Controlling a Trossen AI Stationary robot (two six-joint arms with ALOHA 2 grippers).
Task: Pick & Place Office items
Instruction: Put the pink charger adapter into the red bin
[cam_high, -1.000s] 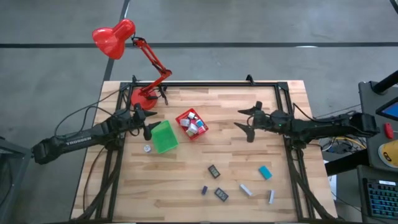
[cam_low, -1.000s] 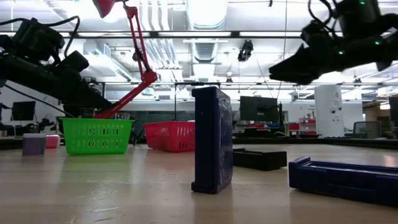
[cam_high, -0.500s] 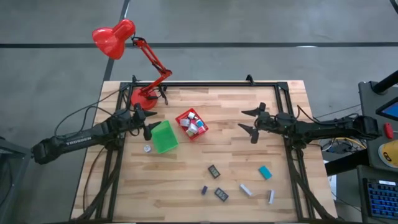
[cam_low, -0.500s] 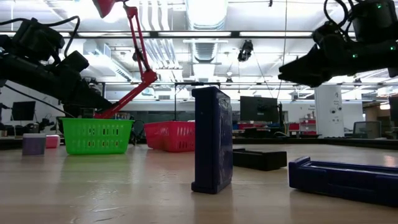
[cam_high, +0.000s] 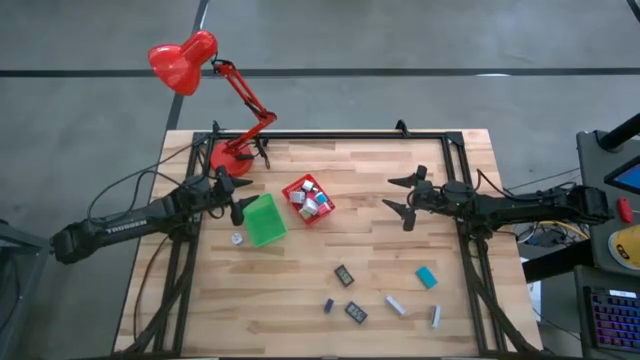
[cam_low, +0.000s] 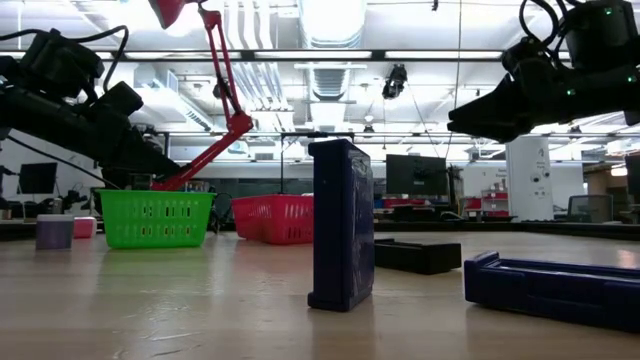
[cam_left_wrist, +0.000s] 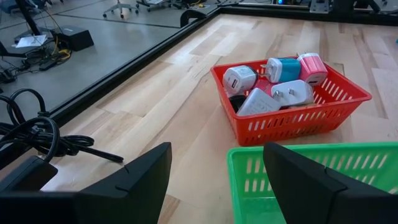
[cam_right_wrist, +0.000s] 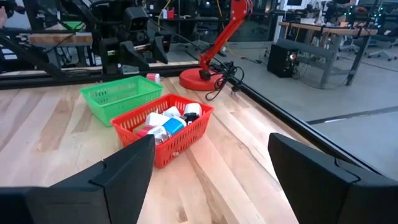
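Note:
Several office items lie in the red bin (cam_high: 308, 199) (cam_left_wrist: 292, 99): white, teal and pink plug-like blocks. The green bin (cam_high: 265, 219) rests on the table next to it. Loose on the near part of the table lie black pieces (cam_high: 344, 275) (cam_high: 356, 312), a teal block (cam_high: 427, 277) and grey-white sticks (cam_high: 396, 304). One dark block (cam_low: 340, 225) stands on end. My left gripper (cam_high: 243, 202) (cam_left_wrist: 217, 180) hangs open just left of the green bin. My right gripper (cam_high: 392, 195) (cam_right_wrist: 211, 180) hangs open above the table, right of the red bin. Neither has anything between its fingers.
A red desk lamp (cam_high: 230, 155) stands at the far left corner with its head (cam_high: 183, 62) beyond the table edge. A small white item (cam_high: 237, 238) lies near the green bin. A black frame (cam_high: 350, 137) runs along the table's far edge. Bare wood lies between the bins and the loose items.
My right gripper has drawn back a little toward the table's right edge, away from the red bin, staying open and above the table. The left arm and all items have kept still.

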